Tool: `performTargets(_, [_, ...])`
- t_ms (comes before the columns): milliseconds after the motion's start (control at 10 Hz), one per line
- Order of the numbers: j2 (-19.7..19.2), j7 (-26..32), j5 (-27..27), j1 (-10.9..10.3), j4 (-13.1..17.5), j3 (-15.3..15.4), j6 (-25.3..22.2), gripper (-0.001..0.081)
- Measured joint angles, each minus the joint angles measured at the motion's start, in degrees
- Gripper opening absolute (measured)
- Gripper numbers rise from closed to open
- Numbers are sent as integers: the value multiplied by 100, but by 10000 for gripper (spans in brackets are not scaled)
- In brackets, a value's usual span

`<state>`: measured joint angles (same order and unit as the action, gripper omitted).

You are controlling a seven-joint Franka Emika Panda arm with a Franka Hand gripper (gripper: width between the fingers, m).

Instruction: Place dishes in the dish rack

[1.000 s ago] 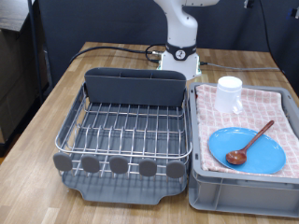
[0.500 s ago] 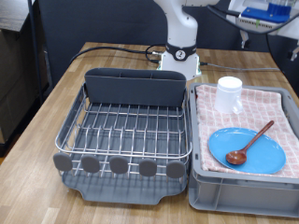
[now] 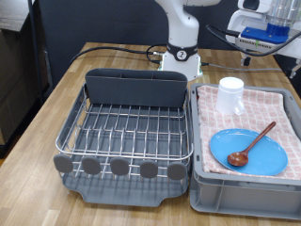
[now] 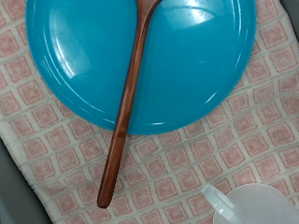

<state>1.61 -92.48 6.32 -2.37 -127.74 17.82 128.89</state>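
The bright-blue plate (image 3: 254, 155) lies flat on the pink checked cloth in the grey crate (image 3: 202, 193) at the exterior view's right. The reddish-brown wooden spoon (image 3: 252, 144) rests across it, handle reaching onto the cloth. The white mug (image 3: 231, 95) stands behind them in the crate. The dish rack (image 3: 127, 132) with its tall grey caddy (image 3: 136, 89) holds no dishes. My gripper (image 3: 268, 38) hangs high at the exterior view's top right, above the crate, its fingers unclear. The wrist view shows the plate (image 4: 187, 56), spoon (image 4: 126, 103) and mug rim (image 4: 252, 205) below, with no fingers in sight.
The rack and crate sit side by side on a wooden table (image 3: 38, 122). The robot base (image 3: 181, 52) stands behind the caddy with a black cable running to the exterior view's left. The pink checked cloth (image 4: 56, 140) lines the crate.
My gripper has come into the exterior view at the top right and moved lower and further in over the crate. The dishes have not moved.
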Motion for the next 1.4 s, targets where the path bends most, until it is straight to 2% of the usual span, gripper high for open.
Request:
performTargets(300, [-2, -33, 228, -19, -735, 90, 914, 803])
performTargets(600, [-21, -170, 396, -13, -1055, 78, 1338, 803])
performTargets(900, [-214, -16, 414, 1, -1018, 8, 1696, 803])
performTargets(1400, [-1010, -50, 597, -5, -383, -83, 1902, 803])
